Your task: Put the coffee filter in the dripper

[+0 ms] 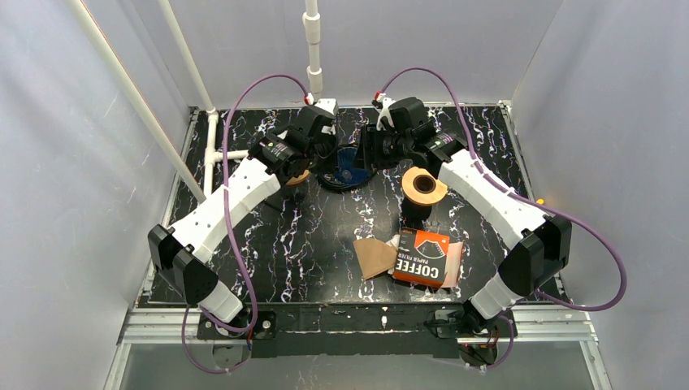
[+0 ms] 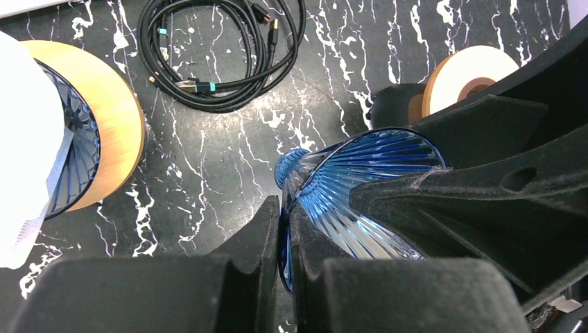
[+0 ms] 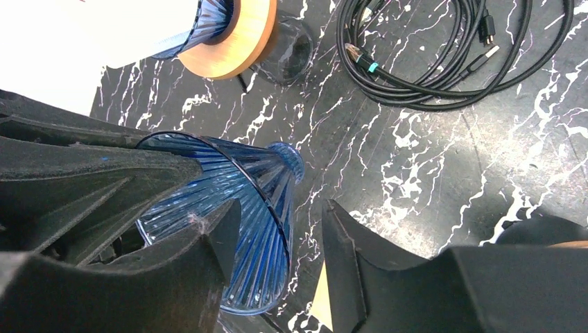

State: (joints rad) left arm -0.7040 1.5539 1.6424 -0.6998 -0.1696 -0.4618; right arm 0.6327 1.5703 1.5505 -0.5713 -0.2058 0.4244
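Lying near the dripper (image 3: 256, 201): coiled black cable (image 3: 409, 94).

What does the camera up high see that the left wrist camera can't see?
Only the top view shows the orange coffee filter pack and a brown filter lying beside it, near the arms' bases.

Only the left wrist view shows the left jaws shut on the rim of the blue dripper. It also shows a coiled black cable that I can also make out from above.

Both show the blue dripper and the pale ring on a black stand.
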